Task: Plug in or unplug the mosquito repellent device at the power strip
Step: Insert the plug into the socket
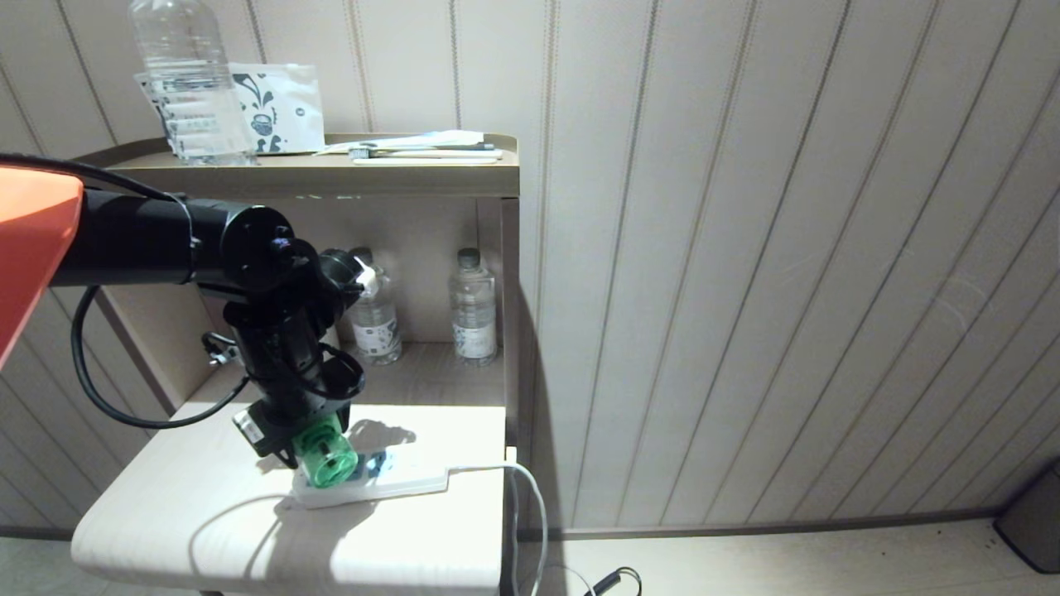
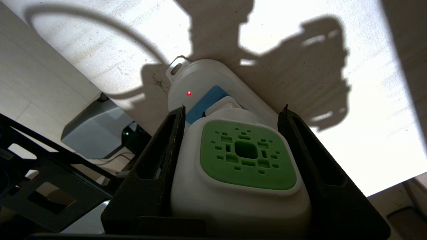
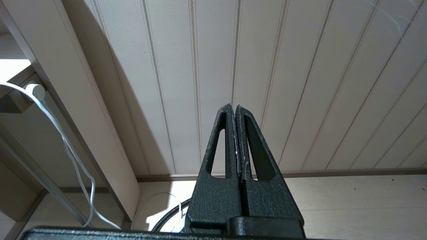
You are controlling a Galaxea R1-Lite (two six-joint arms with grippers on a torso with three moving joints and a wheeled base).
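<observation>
The mosquito repellent device point(image 2: 247, 156), white with a green vented face, sits between the black fingers point(image 2: 160, 156) of my left gripper point(image 2: 233, 108), which is shut on its sides. From the head view its translucent green bottle point(image 1: 327, 454) points toward the camera under my left gripper point(image 1: 302, 443). The white power strip point(image 1: 389, 482) lies on the pale tabletop point(image 1: 207, 513). The device's front end rests against a blue socket near the end of the power strip point(image 2: 200, 75), where a red light point(image 2: 189, 93) glows. The prongs are hidden. My right gripper point(image 3: 234, 106) is shut and empty, facing the panelled wall.
Two small water bottles point(image 1: 374, 319) point(image 1: 474, 308) stand in the shelf recess behind the strip. A large bottle point(image 1: 192, 83) stands on the top shelf. The strip's white cable point(image 1: 534, 505) hangs over the table's right edge beside the shelf's side panel point(image 1: 511, 314).
</observation>
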